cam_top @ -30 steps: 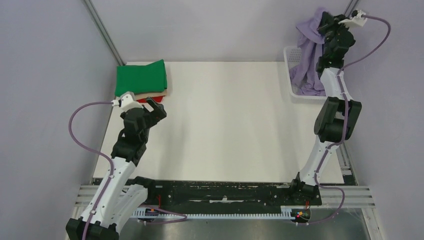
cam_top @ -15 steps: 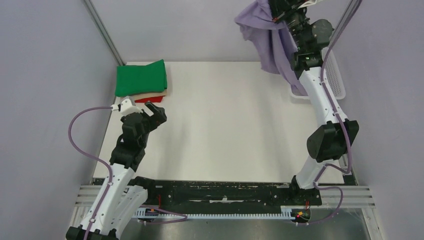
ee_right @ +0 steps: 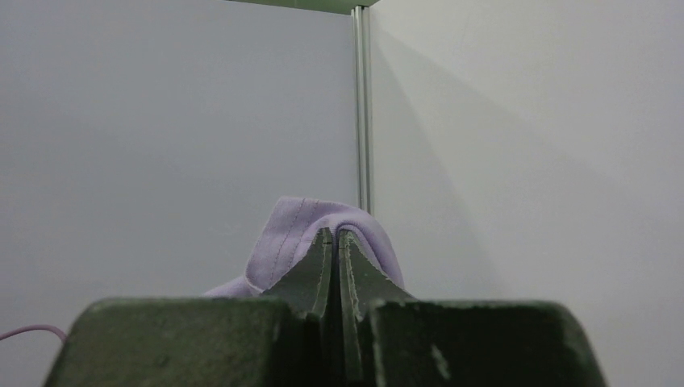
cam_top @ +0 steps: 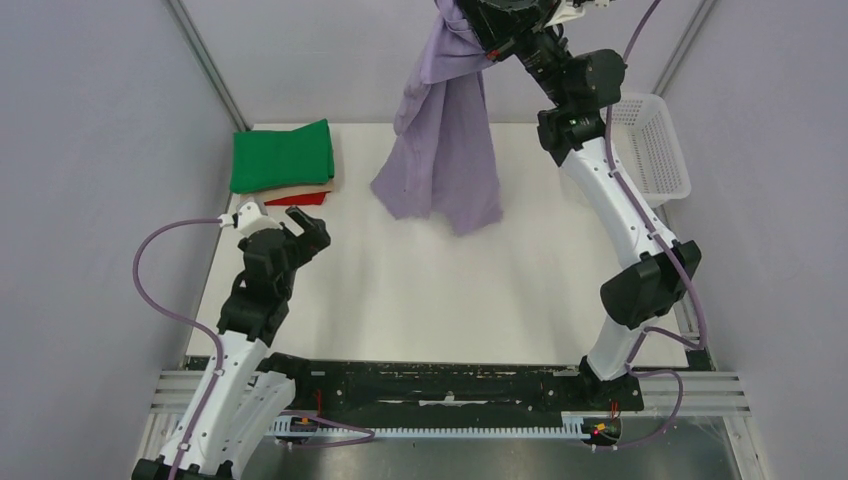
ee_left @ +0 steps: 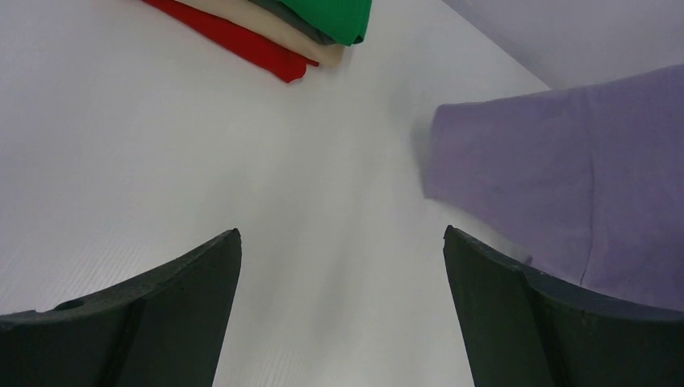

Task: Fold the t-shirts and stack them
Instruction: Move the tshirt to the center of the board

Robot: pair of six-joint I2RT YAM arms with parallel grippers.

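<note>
The lavender-purple t-shirt (cam_top: 445, 150) hangs from my right gripper (cam_top: 490, 20), which is raised high at the back and shut on a fold of it (ee_right: 302, 230). Its lower hem reaches the table near the back centre and also shows in the left wrist view (ee_left: 565, 177). The folded stack sits at the back left: green t-shirt (cam_top: 282, 155) on top, beige (ee_left: 274, 28) and red (cam_top: 297, 199) beneath. My left gripper (cam_top: 312, 225) is open and empty, low over the table just in front of the stack.
The white mesh basket (cam_top: 655, 145) stands at the back right with nothing visible in it. The white table (cam_top: 450, 300) is bordered by grey walls and metal posts. A black rail runs along the near edge.
My right gripper has lifted the purple shirt out of the basket and swung it left over the table's back centre. The left arm has barely moved.
</note>
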